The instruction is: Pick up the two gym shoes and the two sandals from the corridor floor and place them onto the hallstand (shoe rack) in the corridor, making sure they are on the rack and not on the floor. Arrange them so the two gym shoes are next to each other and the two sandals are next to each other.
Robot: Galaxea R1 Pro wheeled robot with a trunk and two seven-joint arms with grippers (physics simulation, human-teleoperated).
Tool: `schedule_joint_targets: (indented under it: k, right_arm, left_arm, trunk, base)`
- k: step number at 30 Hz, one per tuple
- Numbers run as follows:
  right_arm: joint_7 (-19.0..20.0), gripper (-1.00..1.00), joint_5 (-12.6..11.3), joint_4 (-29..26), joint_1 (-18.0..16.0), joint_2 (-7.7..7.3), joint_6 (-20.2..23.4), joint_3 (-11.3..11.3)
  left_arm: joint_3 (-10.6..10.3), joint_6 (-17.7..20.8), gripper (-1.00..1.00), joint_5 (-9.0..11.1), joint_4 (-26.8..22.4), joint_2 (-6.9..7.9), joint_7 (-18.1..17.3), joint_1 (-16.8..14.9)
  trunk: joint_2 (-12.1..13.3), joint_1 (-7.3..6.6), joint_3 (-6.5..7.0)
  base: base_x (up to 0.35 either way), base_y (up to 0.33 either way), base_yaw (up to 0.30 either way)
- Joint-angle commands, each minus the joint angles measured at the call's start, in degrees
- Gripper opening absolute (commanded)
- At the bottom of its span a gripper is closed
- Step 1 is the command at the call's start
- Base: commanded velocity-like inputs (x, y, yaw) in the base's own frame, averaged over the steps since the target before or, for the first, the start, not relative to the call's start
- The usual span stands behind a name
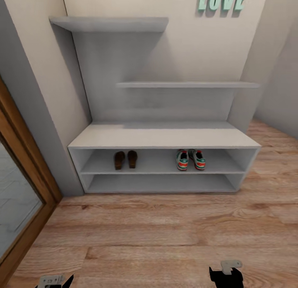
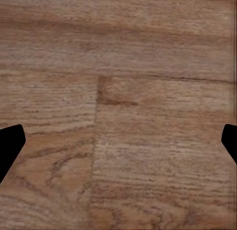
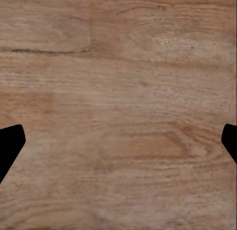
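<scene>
The pale grey hallstand (image 1: 163, 136) stands against the wall under mint "LOVE" letters. On its upper shoe shelf the two dark brown sandals (image 1: 125, 159) lie side by side at the left. The two gym shoes (image 1: 190, 159), white with green stripes and red-orange patches, sit side by side at the right of the same shelf. My left gripper (image 1: 56, 282) and right gripper (image 1: 225, 275) hang low at the bottom edge of the head view, far from the rack. Both wrist views look down at the corridor floor (image 2: 118, 111), with black fingertips (image 3: 10, 146) wide apart and nothing between them.
A wood-framed glass door (image 1: 20, 189) runs along the left. Two staggered wall shelves (image 1: 186, 84) sit above the bench top. The lower shoe shelf (image 1: 159, 184) holds nothing. Wood plank floor (image 1: 157, 234) stretches between me and the rack.
</scene>
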Motion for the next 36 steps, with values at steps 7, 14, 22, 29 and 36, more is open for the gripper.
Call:
schedule_joint_targets:
  k: [7, 14, 22, 29, 36]
  right_arm:
    - [-0.31, 1.00, 0.52, 0.14, 0.59, 0.34, -0.40, 0.05]
    - [-0.31, 1.00, 0.66, 0.16, 0.85, 0.39, -0.42, 0.07]
    - [-0.27, 1.00, 0.71, 0.23, 1.14, 0.54, -0.42, 0.07]
    - [-0.23, 1.00, 0.74, 0.25, 1.48, 0.57, -0.29, 0.07]
    - [-0.14, 1.00, 0.72, 0.25, 2.79, 1.04, -0.25, 0.07]
  left_arm:
    - [1.35, -0.06, 1.00, 0.41, 0.62, -0.08, -0.42, -0.02]
    - [1.48, -0.65, 1.00, 0.40, 1.30, -0.09, -0.41, -0.02]
    - [1.52, -0.74, 1.00, 0.48, 1.69, -0.02, -0.41, -0.02]
    - [2.18, -0.77, 1.00, 0.47, 1.78, -0.01, -0.41, -0.02]
    - [2.27, -0.81, 1.00, 0.49, 1.81, 0.00, -0.41, -0.02]
  trunk:
    - [2.80, -1.56, 1.21]
    - [5.61, -3.09, 2.47]
    - [8.82, -4.85, 3.91]
    - [11.63, -6.39, 5.16]
    - [14.43, -7.92, 6.42]
  base:
    - [0.000, 0.000, -0.265]
    - [0.000, 0.000, -0.194]
    - [0.000, 0.000, -0.022]
    - [0.000, 0.000, -0.002]
    - [0.000, 0.000, 0.000]
